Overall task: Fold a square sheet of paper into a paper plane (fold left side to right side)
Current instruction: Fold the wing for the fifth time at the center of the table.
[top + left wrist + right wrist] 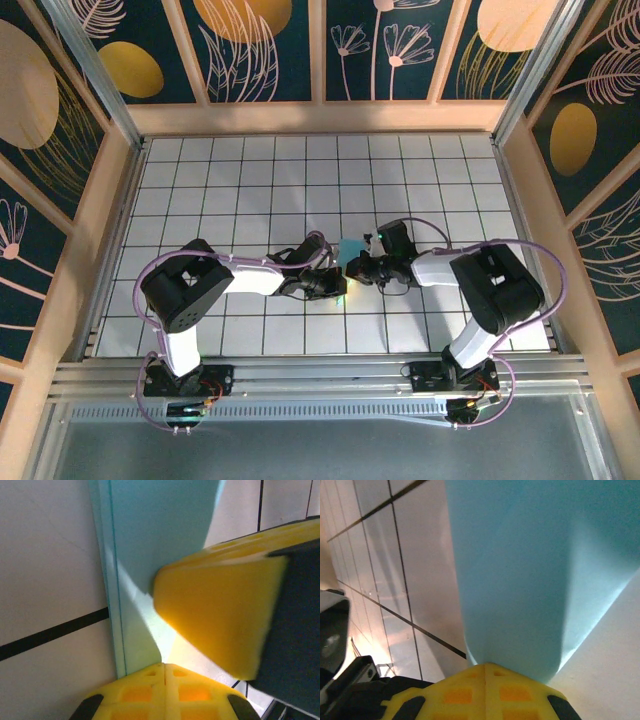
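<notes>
At table (250,180) centre, folded paper (352,247) sits btwn both claws. R claw (485,666) pressed together, pinching its narrow end. L claw (165,666) also pressed together, tips at paper's edge.

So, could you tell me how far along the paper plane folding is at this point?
Done: the paper is already folded into a narrow, layered shape; stacked edges show in the left wrist view. In hand: the left end effector and the right end effector are both shut on it. Left: I can't tell whether more folds remain, but it has not yet been released as a finished plane.
</notes>
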`<state>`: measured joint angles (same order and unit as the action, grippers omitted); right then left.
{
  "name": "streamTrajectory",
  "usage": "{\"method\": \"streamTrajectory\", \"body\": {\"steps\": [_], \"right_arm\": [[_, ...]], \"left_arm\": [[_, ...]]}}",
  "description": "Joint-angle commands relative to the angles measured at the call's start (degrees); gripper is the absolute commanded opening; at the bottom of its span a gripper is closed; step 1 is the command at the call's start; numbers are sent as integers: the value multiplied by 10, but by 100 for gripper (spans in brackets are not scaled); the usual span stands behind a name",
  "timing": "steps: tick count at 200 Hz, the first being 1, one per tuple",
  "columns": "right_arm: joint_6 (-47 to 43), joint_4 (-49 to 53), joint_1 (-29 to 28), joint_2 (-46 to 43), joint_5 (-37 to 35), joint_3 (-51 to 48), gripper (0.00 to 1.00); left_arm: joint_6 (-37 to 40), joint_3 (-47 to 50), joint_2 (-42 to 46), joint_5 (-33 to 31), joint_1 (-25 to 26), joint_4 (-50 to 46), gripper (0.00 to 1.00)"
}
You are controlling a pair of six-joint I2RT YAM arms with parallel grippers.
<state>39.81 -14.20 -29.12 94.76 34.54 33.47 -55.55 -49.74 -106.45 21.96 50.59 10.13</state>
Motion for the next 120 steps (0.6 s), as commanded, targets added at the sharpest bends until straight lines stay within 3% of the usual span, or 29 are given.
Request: {"method": "streamTrajectory", "body": {"steps": [1,60,120], "right_arm": [[5,14,-9,15,-12,10,0],[-21,94,-4,52,-43,29,0],[-37,122,4,67,-32,41,0]], "left_arm": [[7,10,-18,-35,2,-82,0],[26,-12,29,-48,2,-85,0],[13,-21,75,-22,-5,-79,7]]}}
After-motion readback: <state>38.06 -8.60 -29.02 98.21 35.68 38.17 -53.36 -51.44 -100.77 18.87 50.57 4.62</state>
